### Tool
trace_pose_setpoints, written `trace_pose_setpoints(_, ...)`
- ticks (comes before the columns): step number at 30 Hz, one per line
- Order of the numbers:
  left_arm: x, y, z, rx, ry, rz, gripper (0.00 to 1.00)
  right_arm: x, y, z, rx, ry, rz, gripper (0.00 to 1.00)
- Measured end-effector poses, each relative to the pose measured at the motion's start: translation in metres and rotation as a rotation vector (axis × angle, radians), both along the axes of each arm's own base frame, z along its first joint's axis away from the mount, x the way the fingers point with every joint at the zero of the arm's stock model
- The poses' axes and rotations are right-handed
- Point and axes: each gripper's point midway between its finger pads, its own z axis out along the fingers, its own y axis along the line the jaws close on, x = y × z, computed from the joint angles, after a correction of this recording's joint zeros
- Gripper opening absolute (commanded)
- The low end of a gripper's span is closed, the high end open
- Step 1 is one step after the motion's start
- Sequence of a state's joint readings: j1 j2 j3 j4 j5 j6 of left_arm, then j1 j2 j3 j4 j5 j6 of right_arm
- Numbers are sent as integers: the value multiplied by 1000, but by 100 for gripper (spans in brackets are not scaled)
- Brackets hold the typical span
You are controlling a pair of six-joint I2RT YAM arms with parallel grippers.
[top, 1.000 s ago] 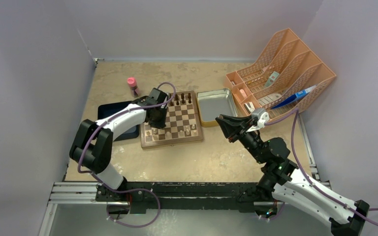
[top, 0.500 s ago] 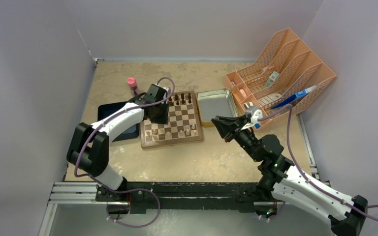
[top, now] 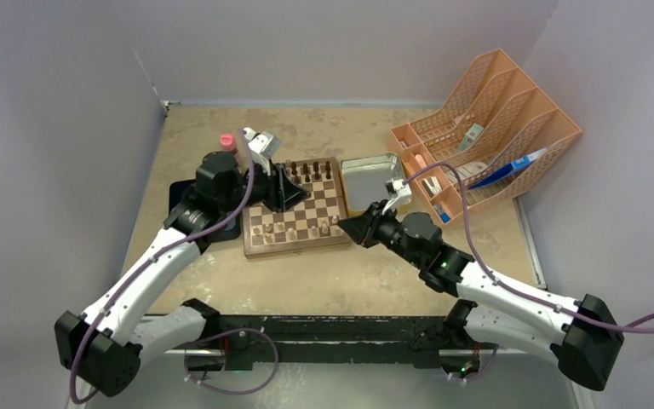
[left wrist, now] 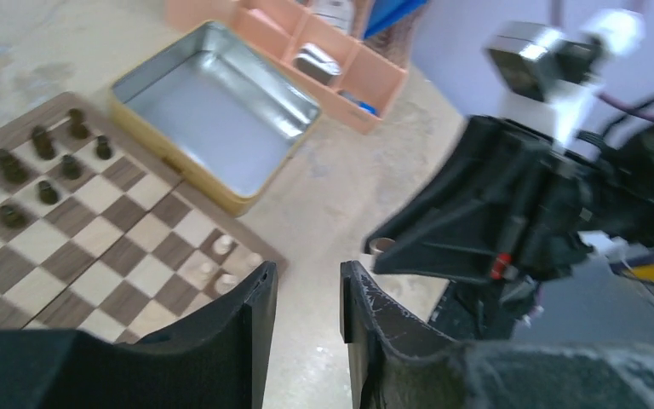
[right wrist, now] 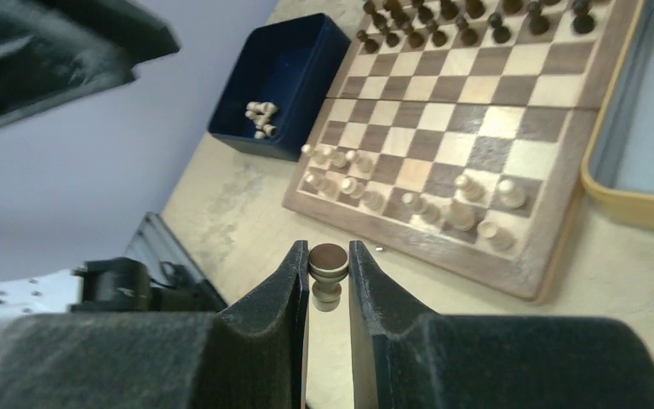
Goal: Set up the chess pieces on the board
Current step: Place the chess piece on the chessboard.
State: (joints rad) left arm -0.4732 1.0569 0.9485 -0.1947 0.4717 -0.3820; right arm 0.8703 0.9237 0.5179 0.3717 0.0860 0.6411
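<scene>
Two rows of dark pieces [right wrist: 443,13] line the far side of the board [top: 296,248], while the pale pieces [right wrist: 409,200] along its near side have gaps between them, so the pale side is only partly set.

The right gripper [right wrist: 328,250] hovers just off the board's near right corner. Its jaws are closed almost together on one small piece [right wrist: 327,285], pale in the body with a darker end. I cannot tell which figure it is.

The left gripper [left wrist: 306,281] hangs above the board's far left part, its jaws a little apart with nothing between them.

More loose pale pieces [right wrist: 260,118] lie in the dark blue tray [right wrist: 302,51] just left of the board. The tin [left wrist: 213,119] right of the board looks bare.

The step in hand appears to be passing the held piece to the left gripper. Next the two grippers need to meet in the air, the left closing on the piece before the right lets go. The left arm should come to the right gripper and take the piece.
</scene>
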Motion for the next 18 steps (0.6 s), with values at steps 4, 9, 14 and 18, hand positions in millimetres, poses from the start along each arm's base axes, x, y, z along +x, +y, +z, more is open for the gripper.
trace_pose_setpoints(4,-28,-4,17,-93,-41,-90,37,-1,8,9,130,101,-16,12)
trace_pose_setpoints(9,-56,-5,30,-250,-29,-129,44,3,15,62,413,123,-36,14)
trace_pose_setpoints(14,-66,-12,48,-414,46,-161,47,10,8,115,661,84,-64,14)
trace_pose_setpoints(18,-63,-22,57,-493,122,-198,47,18,4,136,793,72,-88,13)
